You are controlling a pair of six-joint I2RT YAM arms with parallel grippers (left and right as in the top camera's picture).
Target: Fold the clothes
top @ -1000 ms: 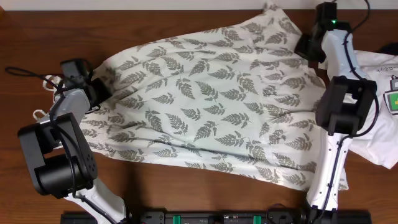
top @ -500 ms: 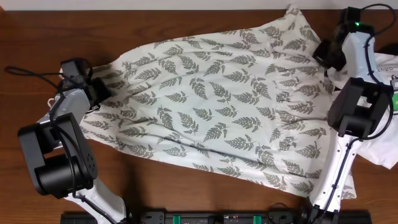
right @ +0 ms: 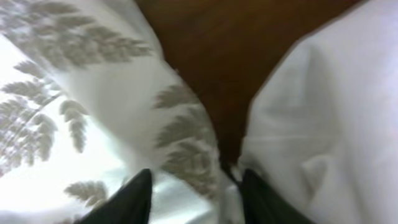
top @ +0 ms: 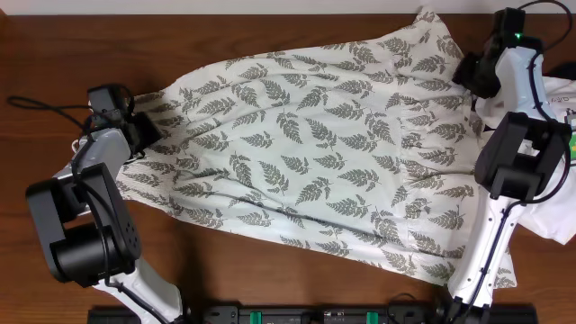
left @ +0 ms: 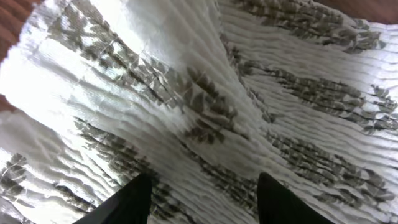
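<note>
The clothes, a white garment printed with grey-green fern leaves, lie spread across the table from left to far right. My left gripper sits at the garment's left edge. In the left wrist view its fingers stand apart over flat crinkled fabric, so the left gripper is open. My right gripper is at the garment's far right corner. The right wrist view shows the right gripper open, with the fern-printed edge lying loose between its fingers.
A plain white garment with a small green-and-yellow tag lies at the right edge, partly under the right arm; it also fills the right side of the right wrist view. Bare brown table surrounds the clothes.
The right gripper dragged the garment's far corner to the right, stretching the cloth out, then opened its jaws. The left gripper stayed in place.
</note>
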